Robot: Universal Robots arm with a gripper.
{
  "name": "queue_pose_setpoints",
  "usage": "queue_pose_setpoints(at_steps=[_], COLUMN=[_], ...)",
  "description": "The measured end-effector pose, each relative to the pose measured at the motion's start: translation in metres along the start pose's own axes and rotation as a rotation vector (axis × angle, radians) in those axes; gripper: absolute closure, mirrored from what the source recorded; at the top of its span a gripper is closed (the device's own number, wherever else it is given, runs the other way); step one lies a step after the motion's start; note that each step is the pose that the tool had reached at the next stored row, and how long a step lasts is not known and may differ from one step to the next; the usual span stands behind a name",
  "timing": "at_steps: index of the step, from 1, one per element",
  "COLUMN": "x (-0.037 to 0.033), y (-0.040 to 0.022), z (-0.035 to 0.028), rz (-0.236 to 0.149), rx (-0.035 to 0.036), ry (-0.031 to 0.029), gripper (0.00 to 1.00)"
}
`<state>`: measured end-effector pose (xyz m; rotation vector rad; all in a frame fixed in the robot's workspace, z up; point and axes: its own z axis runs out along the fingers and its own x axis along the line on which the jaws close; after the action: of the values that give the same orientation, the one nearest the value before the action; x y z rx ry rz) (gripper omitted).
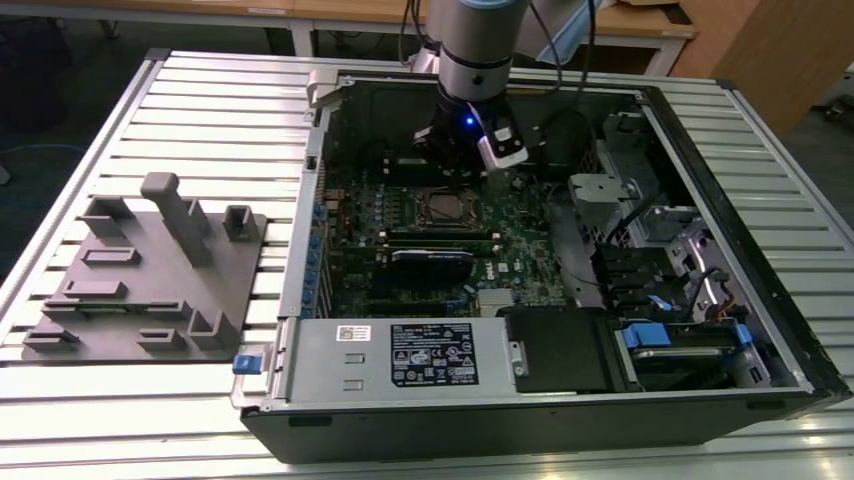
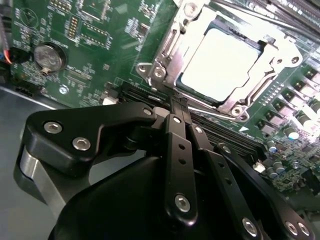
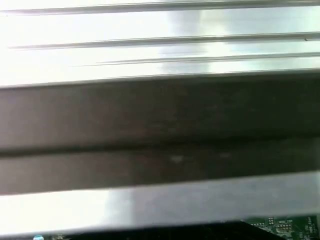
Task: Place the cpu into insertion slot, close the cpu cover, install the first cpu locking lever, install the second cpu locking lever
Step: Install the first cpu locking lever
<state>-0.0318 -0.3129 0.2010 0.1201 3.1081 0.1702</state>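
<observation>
Because the cpu lies flat and square in the insertion slot, its pale metal top showing through the window of the cpu cover, the placing step looks done, and the cover appears folded down over the chip rather than standing up. Whether either locking lever is latched I cannot tell. The hand sits just beside the socket's edge in the second wrist view, its two slim fingers drawn together with no gap and nothing visibly caught between them. A narrow closed tip like this suits pushing or hooking a thin part at the socket's rim, which I judge is why it is held so. Around the socket spreads the green circuit board, mounted in the open computer case, which lies on its side on the slatted tabletop so the arm can reach in from above.
</observation>
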Motion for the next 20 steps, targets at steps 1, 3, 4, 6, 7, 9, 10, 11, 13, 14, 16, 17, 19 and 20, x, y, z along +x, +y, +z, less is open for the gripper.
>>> queue_pose_setpoints(at_steps=[1, 3, 4, 6, 7, 9, 10, 11, 13, 14, 16, 17, 19, 20], x=[0.0009, 0.0010, 0.0010, 0.0010, 0.0010, 0.0010, 0.0009, 0.0007, 0.0001, -0.0003, -0.0006, -0.0006, -0.0010, -0.0011], y=[-0.0001, -0.0001, -0.0001, -0.0001, -0.0001, 0.0000, 0.0000, 0.0000, -0.0001, -0.0001, 0.0000, 0.0000, 0.0000, 0.0000], z=[0.0000, -0.0001, 0.0000, -0.0001, 0.0000, 0.0000, 0.0000, 0.0000, 0.0000, 0.0000, 0.0000, 0.0000, 0.0001, 0.0001], rz=[0.000, 0.000, 0.000, 0.000, 0.000, 0.001, 0.000, 0.000, 0.000, 0.000, 0.001, 0.001, 0.000, 0.000], rx=[-0.0013, -0.0054, -0.0085, -0.0129, -0.0155, -0.0176, -0.0177, -0.0179, -0.0178, -0.0178, -0.0177, -0.0177, -0.0177, -0.0177], ry=[0.0001, 0.0005, 0.0006, 0.0010, 0.0011, 0.0012, 0.0013, 0.0013, 0.0013, 0.0013, 0.0013, 0.0013, 0.0014, 0.0014], gripper=[0.90, 0.90, 0.90, 0.90, 0.90, 0.90, 0.90, 0.90, 0.90, 0.90, 0.90, 0.90, 0.90, 0.90])
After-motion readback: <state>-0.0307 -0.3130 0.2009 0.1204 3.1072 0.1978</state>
